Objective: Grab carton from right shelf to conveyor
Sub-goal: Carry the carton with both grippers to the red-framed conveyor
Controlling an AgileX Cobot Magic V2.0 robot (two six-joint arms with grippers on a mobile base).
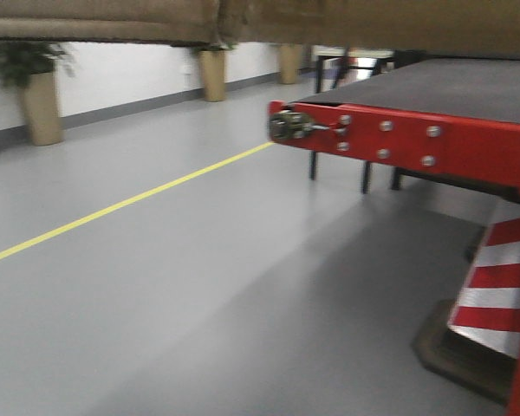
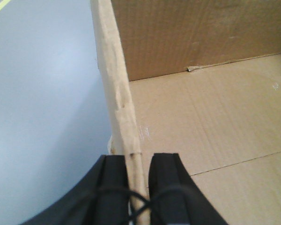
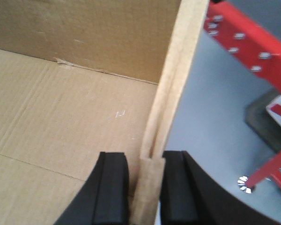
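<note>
Carton (image 2: 201, 117) rims pinched; floor (image 1: 199, 277) beside conveyor (image 1: 468, 91) seemingly open.

Pinching the upright side wall of the carton (image 2: 201, 117) between both fingers of the left claw (image 2: 139, 187). To the wall's right, bare cardboard interior; to its left, grey floor (image 2: 42, 103).

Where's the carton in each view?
Front: carton spans the top edge.
Left wrist: fills the right; left gripper clamps its wall.
Right wrist: fills the left; right gripper clamps its wall.
Shared landmark: red-edged conveyor, front and right wrist; floor in all three.
</note>
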